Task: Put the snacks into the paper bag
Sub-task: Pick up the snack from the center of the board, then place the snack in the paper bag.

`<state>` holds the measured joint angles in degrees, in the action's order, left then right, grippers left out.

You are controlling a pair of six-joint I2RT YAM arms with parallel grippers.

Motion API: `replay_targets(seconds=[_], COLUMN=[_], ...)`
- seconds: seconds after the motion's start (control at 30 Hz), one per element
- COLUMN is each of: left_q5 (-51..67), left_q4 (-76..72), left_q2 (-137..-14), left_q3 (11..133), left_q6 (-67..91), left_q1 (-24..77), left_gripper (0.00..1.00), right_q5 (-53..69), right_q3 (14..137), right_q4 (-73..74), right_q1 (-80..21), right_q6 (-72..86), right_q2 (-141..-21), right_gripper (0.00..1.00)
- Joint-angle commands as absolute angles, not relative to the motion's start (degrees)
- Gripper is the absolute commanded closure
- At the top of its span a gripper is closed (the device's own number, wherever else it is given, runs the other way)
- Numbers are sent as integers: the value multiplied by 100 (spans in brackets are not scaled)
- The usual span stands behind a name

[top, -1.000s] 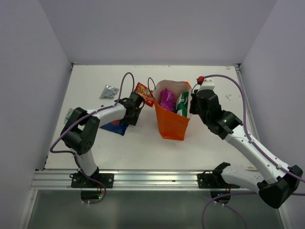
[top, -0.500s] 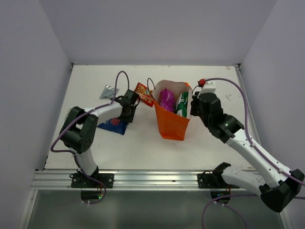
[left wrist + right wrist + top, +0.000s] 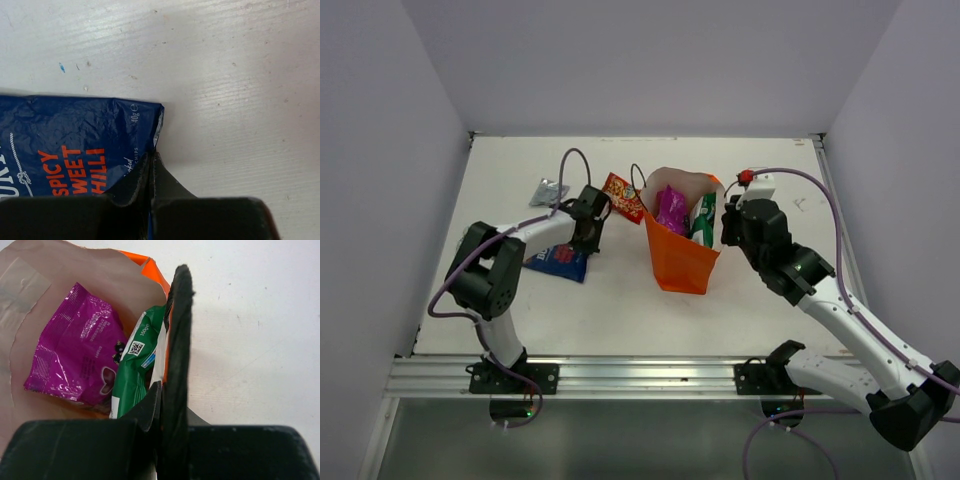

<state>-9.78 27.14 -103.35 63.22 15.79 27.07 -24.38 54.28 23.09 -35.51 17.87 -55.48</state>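
The orange paper bag (image 3: pixel 682 258) stands upright mid-table, with a magenta packet (image 3: pixel 670 208) and a green-and-white packet (image 3: pixel 703 218) inside. My right gripper (image 3: pixel 162 390) is shut on the bag's right wall (image 3: pixel 156 271), one finger inside and one outside. On the table left of the bag lies the dark blue packet (image 3: pixel 75 145). My left gripper (image 3: pixel 152 160) is shut on that packet's right edge near its corner. A red packet (image 3: pixel 622 196) rests by the bag's left handle. The silver-grey packet (image 3: pixel 549 191) lies further left.
White walls close in the table on three sides. The arms' purple cables (image 3: pixel 570 165) loop above the packets. A metal rail (image 3: pixel 620 375) runs along the near edge.
My left gripper has gone from open to shut on the dark blue packet's edge and shifted a little left. The right gripper stays shut on the bag wall.
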Motion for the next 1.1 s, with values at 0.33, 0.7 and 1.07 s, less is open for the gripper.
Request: replay_targets(seconds=[0.33,0.7,1.07], left_q5=[-474,-1037,-1213], left_q4=[3138,3524,3911], left_q2=[-8888,-7876,-7769], left_q3=[6618,8276,10501], left_q6=[2153,2329,2066], left_q1=[2681,2646,2646], left_gripper=[100,100,100], right_q5=[-2189,-1846,-1749], right_q3=[5502,5642,5871], right_q4=[2479,2443,2505], right_q1=[-3524,-3533,-3533], right_q6=[1661,1328,1327], right_q2=[-5511,-5476,-5590], right_gripper=[100,100,100])
